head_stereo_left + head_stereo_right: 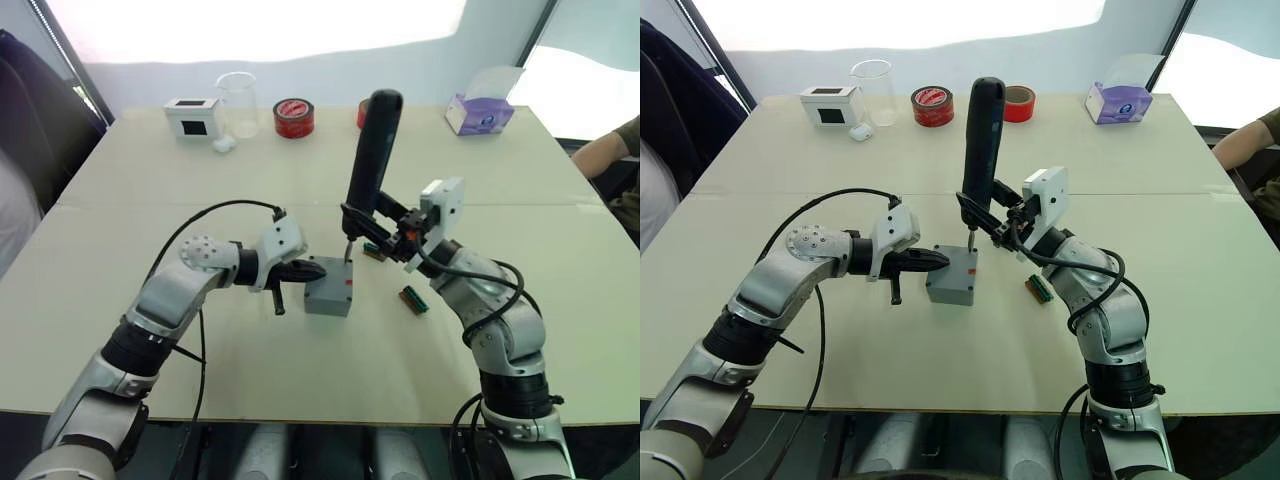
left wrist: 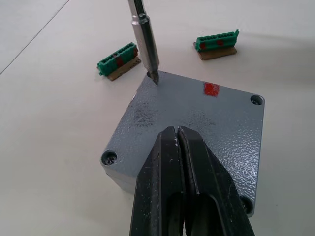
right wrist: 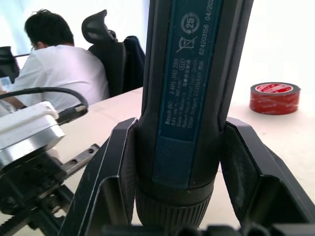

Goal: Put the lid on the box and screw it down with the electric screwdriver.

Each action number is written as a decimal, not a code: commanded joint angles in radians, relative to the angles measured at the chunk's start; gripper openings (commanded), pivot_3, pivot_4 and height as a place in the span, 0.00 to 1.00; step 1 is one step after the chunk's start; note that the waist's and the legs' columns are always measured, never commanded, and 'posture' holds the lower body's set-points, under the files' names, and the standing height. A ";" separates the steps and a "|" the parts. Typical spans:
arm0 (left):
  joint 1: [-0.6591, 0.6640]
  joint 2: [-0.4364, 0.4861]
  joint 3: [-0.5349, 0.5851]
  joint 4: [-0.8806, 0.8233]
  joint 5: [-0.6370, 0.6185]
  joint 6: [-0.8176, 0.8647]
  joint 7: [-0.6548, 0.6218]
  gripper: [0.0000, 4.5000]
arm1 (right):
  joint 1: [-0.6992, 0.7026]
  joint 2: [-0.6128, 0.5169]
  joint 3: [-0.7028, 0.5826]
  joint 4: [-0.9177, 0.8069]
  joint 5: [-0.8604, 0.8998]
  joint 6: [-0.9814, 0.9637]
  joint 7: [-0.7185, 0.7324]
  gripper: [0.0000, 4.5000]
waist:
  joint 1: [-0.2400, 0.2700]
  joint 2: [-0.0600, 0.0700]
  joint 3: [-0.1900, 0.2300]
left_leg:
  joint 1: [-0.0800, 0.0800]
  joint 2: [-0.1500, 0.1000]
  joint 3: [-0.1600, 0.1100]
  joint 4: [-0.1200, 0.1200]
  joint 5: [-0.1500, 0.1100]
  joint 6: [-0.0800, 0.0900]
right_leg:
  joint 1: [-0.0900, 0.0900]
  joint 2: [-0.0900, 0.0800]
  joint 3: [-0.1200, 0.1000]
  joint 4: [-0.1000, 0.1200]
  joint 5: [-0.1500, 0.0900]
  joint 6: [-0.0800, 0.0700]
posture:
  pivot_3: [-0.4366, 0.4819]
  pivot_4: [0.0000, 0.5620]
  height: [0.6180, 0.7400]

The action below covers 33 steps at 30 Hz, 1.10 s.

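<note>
With the lid on the box, screwdriver bit in its corner hole.

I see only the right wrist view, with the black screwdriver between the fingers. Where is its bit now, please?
Observer: The electric screwdriver stands nearly upright, and its bit points into a corner hole of the lid.
Operator: Does the lid sit on the box already?
Observer: Yes, the lid covers the box, and the edges look aligned.
Operator: What does the left arm do?
Observer: The left gripper is shut, and its fingertips seem to rest on top of the lid.
</note>
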 commanded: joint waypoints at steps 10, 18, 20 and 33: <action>0.023 -0.002 -0.022 -0.020 0.030 0.023 -0.003 0.00 | 0.001 -0.054 -0.013 -0.006 0.039 0.027 0.017 0.40 | 0.002 0.000 0.000 | 0.000 0.000 0.000 0.000 0.000 0.000 | 0.000 0.000 0.000 0.000 0.000 0.000 | 0.48 0.27 1.00; 0.023 -0.013 -0.026 -0.010 0.039 0.020 0.001 0.00 | 0.049 -0.093 0.117 0.045 -0.095 -0.045 0.034 0.40 | 0.002 -0.003 -0.004 | 0.002 0.000 0.000 0.000 0.000 0.000 | 0.002 0.000 0.000 0.000 0.000 0.000 | 0.48 0.27 1.00; 0.026 -0.015 -0.029 -0.008 0.045 0.017 0.001 0.00 | 0.053 -0.076 0.115 0.060 -0.096 -0.047 0.012 0.40 | 0.003 -0.005 -0.006 | 0.004 0.000 0.000 0.000 0.000 0.001 | 0.004 0.000 0.000 -0.001 -0.001 -0.001 | 0.48 0.27 1.00; 0.042 -0.007 -0.022 -0.012 0.050 0.017 -0.007 0.00 | 0.127 -0.030 0.142 0.085 -0.122 -0.082 -0.024 0.40 | 0.005 -0.011 -0.023 | 0.020 0.001 -0.001 -0.010 -0.001 0.001 | 0.017 0.000 -0.001 -0.014 -0.001 -0.001 | 0.48 0.27 1.00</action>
